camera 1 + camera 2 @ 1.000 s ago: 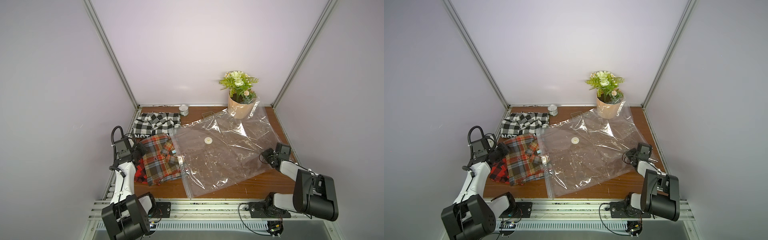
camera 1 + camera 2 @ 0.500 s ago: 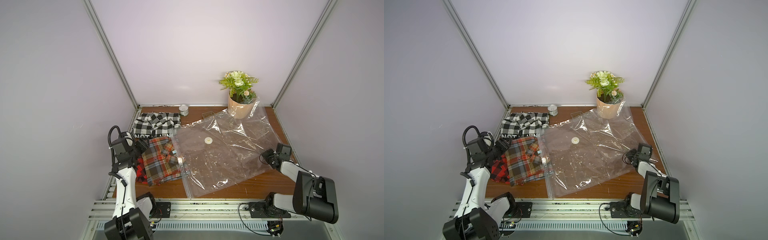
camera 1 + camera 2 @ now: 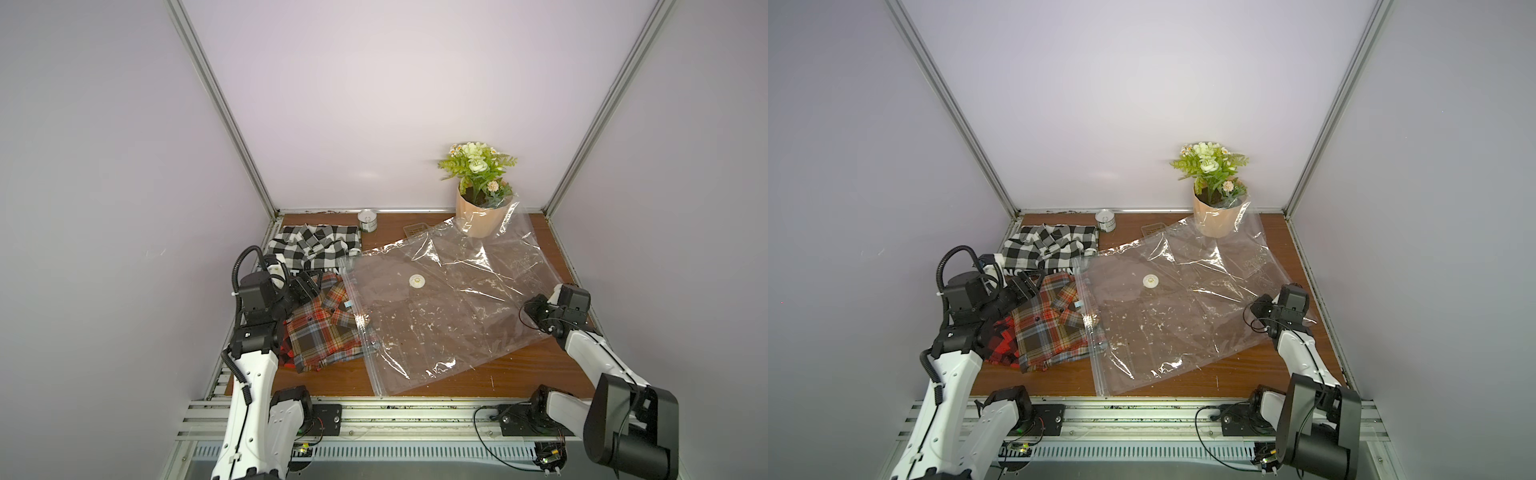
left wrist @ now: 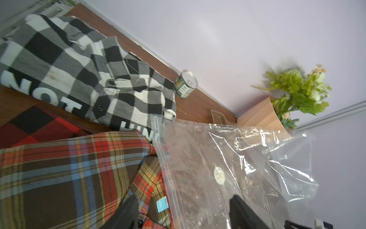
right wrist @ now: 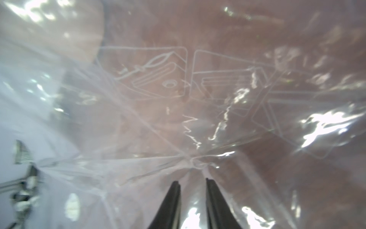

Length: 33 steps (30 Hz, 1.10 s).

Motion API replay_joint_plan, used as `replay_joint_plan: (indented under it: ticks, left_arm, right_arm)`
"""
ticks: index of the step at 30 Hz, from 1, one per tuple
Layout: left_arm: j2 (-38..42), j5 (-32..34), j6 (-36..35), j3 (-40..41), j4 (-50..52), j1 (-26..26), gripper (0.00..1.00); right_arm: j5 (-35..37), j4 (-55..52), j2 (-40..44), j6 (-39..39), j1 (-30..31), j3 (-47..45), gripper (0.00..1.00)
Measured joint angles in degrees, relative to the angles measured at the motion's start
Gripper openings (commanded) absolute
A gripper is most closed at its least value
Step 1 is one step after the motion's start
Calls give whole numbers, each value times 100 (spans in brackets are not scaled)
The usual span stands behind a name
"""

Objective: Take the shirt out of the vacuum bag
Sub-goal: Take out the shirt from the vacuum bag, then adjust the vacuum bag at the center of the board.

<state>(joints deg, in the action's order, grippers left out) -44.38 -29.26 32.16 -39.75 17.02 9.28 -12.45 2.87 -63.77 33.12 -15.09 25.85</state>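
1 vac bag (image 3: 449,324), 3 plaid shirts (image 3: 328,332), 1 can (image 3: 368,220).

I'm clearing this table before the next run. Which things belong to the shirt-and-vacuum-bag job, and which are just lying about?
Job:
- vacuum bag
- plaid shirt, lying outside the bag by its zip edge

Lying about:
- checked shirt
- red-black cloth
- tin
- potted plant
- plastic piece
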Motion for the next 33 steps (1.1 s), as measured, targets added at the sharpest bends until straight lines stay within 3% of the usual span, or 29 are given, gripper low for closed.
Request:
replay_joint_plan:
  ticks: [3,8,12,17,23,33]
  left_arm:
    - [-28,136,17,2,-7,-575,74]
    - [-273,450,136,125,-304,-1740,74]
    - [-752,708,221,136,-667,-2660,74]
    - [-1329,776,332,133,-1113,-3329,74]
    - [-1696,745,446,136,-1596,-3633,74]
    - [-2439,352,627,573,-2505,-3788,74]
  right_arm:
    - [-210,-286,247,-162,2,90,73]
    - [-227,-844,822,-487,2,343,97]
    - [-96,-1095,1134,-857,-11,568,99]
    - [164,-1388,632,-1362,-81,1143,99]
    - [656,-1390,146,-1628,-190,1589,99]
    - [761,-898,-721,-2531,-201,2503,99]
